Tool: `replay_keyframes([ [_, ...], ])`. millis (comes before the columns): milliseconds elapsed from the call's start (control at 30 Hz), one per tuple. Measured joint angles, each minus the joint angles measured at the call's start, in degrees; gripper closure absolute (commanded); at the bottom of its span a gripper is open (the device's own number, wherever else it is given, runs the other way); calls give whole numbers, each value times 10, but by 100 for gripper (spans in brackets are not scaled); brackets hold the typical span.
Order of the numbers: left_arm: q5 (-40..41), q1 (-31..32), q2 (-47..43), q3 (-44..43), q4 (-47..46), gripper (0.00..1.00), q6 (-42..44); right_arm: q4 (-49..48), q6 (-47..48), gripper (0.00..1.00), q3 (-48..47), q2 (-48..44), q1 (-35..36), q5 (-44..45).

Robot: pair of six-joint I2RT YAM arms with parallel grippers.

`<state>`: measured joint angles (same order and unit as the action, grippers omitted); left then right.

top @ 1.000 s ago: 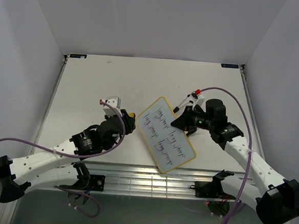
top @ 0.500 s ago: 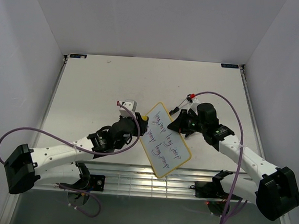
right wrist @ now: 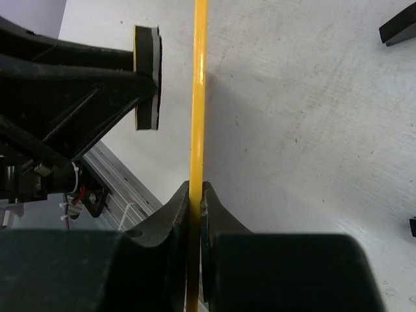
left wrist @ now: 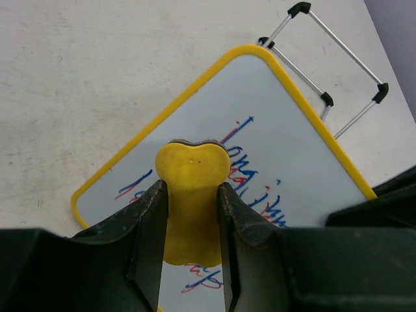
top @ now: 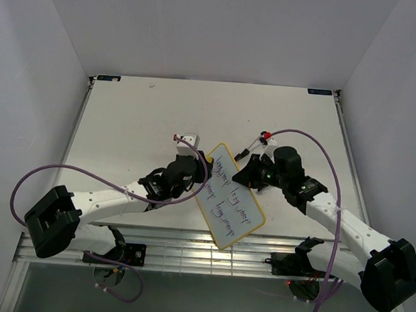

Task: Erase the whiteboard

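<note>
Only the right wrist view, upper left, shows eraser (right wrist: pixel 148 78) off board (right wrist: pixel 198 97). Left jaws grip eraser, right jaws board.

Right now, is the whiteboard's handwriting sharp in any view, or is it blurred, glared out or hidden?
Top external: even light, no glare, writing on the whiteboard small but readable. Left wrist: writing sharp, partly covered by the eraser. Right wrist: board edge-on, writing unseen; right end effector dark, soft.
</note>
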<state>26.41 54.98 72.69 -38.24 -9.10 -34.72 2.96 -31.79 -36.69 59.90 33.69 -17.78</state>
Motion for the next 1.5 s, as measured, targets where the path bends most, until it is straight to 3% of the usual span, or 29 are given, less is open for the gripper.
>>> replay_keyframes([
  [200,-23,-31,34,0,-43,74,4,-8,-8,92,6,-3,5,-4],
  [833,-63,-35,52,66,-213,75,0,-41,-31,92,21,-3,8,-33],
  [1233,-57,15,56,65,-237,75,19,-48,-41,92,28,-3,8,-34],
  [1500,-53,-8,56,45,-203,80,9,-51,-40,92,28,-3,8,-31],
])
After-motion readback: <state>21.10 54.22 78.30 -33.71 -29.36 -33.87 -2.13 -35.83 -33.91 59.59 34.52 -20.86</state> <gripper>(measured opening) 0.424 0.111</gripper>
